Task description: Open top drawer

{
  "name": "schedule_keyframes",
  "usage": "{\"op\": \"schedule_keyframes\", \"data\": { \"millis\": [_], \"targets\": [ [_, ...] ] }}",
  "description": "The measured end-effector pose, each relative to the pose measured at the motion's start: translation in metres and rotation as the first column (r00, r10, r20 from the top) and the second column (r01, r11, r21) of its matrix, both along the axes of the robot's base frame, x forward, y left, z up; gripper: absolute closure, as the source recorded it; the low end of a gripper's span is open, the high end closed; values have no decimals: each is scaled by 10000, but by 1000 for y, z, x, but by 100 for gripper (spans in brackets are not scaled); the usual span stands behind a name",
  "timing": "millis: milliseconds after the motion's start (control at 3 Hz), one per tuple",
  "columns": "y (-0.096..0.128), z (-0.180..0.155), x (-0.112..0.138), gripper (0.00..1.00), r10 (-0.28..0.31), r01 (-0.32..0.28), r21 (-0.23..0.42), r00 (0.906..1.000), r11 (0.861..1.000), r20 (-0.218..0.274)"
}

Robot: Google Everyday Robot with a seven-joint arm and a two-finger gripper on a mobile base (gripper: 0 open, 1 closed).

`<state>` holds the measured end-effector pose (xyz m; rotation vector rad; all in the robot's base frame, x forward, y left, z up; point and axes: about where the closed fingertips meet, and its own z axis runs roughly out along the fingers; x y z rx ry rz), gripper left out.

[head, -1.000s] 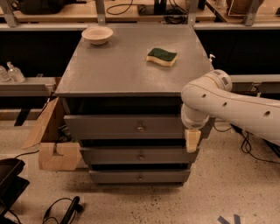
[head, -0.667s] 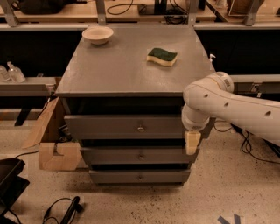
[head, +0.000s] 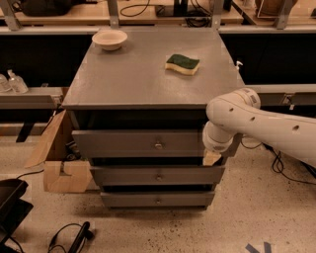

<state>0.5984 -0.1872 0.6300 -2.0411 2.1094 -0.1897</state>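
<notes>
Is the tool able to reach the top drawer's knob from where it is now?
Probably yes: the tool hangs at the right end of the top drawer, and nothing stands between it and the knob.

Dim, warm light falls on a grey cabinet standing on a pale speckled floor. Behind the cabinet runs a wooden workbench strewn with black cables. To the cabinet's left, a grey shelf carries clear bottles, and an open cardboard box sits just beside it (the gripper hangs at the cabinet's front right corner). A loose black lead lies on the floor before it, leftward.
</notes>
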Motion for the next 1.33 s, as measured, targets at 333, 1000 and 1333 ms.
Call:
{"op": "schedule_keyframes", "data": {
  "millis": [333,1000,1333],
  "targets": [
    [0,9,0,80,0,0,0,10000,10000,0],
    [0,11,0,100,0,0,-1,10000,10000,0],
    [0,14,0,100,1,-1,-1,10000,10000,0]
  ]
}}
